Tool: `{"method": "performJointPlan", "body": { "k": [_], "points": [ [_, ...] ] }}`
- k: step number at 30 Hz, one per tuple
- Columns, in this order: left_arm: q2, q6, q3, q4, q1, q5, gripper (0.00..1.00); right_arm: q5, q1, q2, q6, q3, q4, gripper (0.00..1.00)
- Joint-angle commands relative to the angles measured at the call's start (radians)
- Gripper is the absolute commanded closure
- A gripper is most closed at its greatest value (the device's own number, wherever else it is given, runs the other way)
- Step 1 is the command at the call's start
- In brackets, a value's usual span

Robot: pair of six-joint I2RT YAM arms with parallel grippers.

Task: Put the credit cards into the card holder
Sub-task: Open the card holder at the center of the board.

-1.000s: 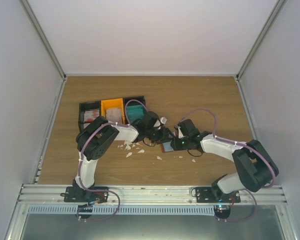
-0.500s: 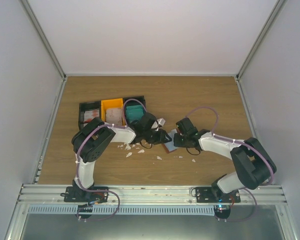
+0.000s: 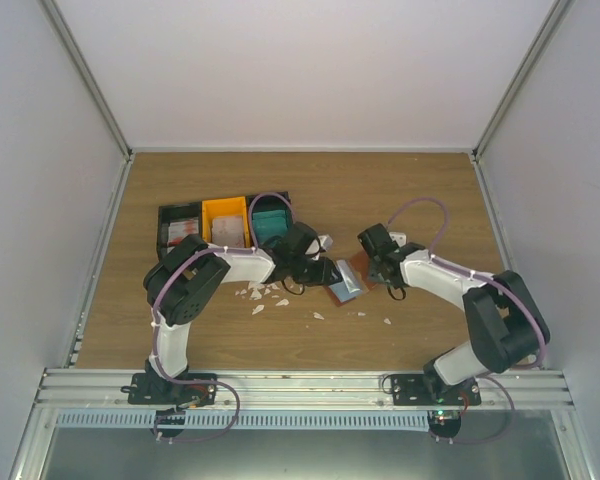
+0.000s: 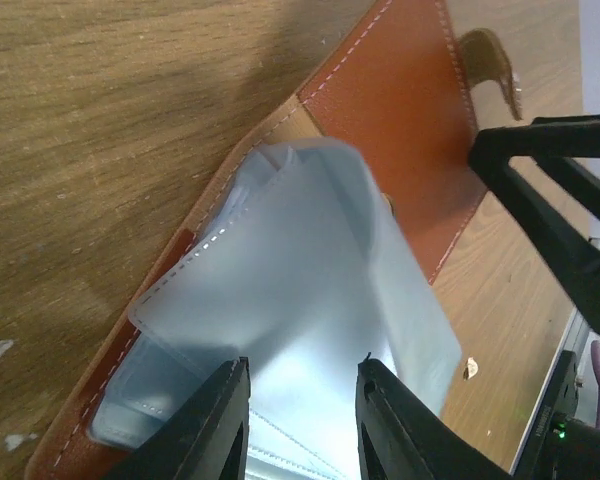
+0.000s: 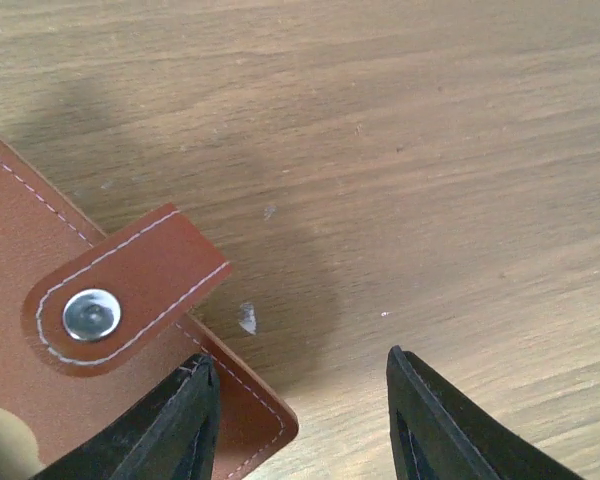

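Note:
The card holder (image 3: 348,280) lies open on the table between my two grippers, its reddish-brown flap to the right and its pale bluish clear pockets (image 4: 310,300) facing up. My left gripper (image 3: 323,272) is open, its jaws apart just above the pockets (image 4: 300,405). My right gripper (image 3: 377,262) is open at the holder's far right corner (image 5: 298,405); its left finger (image 5: 185,420) overlaps the brown edge beside the snap tab (image 5: 120,300). The credit cards rest in the bins: teal (image 3: 271,223), pale pinkish-grey (image 3: 227,229), red (image 3: 181,233).
The joined black and orange bins (image 3: 204,209) stand left of the grippers, behind the left arm. Small white scraps (image 3: 260,294) lie on the wood near the left forearm, with more (image 3: 386,321) in front of the holder. White walls enclose the table.
My right gripper has moved off the holder to its right, far side. The holder now lies wider open, its brown flap showing. My left gripper has hardly moved.

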Motion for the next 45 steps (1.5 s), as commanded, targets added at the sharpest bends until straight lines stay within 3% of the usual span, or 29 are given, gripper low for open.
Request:
{"method": "performJointPlan", "body": {
  "k": [1,6,9,12,25,32,39,45],
  "points": [
    [0.032,0.028,0.008,-0.154,-0.002,-0.043,0.66,-0.001,-0.005,-0.069,-0.072,0.064,-0.041,0.53],
    [0.043,0.035,0.059,-0.161,-0.006,-0.025,0.68,-0.263,-0.010,-0.209,-0.212,0.097,0.030,0.54],
    [0.057,0.039,0.092,-0.157,-0.008,-0.003,0.70,-0.382,-0.010,-0.226,-0.241,0.102,0.015,0.62],
    [0.066,0.045,0.130,-0.161,-0.009,0.002,0.73,-0.415,-0.011,-0.253,-0.220,0.065,0.016,0.69],
    [0.188,0.022,0.297,-0.082,-0.017,0.091,0.71,-0.596,-0.016,-0.307,-0.261,-0.049,0.077,0.79],
    [0.242,-0.017,0.346,-0.020,-0.017,0.144,0.70,-0.654,-0.020,-0.259,-0.296,-0.067,0.107,0.93],
    [0.217,-0.036,0.334,0.050,-0.017,0.241,0.69,-0.784,-0.021,-0.223,-0.340,-0.079,0.144,0.92],
    [0.190,-0.071,0.282,0.132,-0.017,0.324,0.69,-0.642,-0.020,-0.209,-0.286,-0.095,0.151,0.83]
  ]
}}
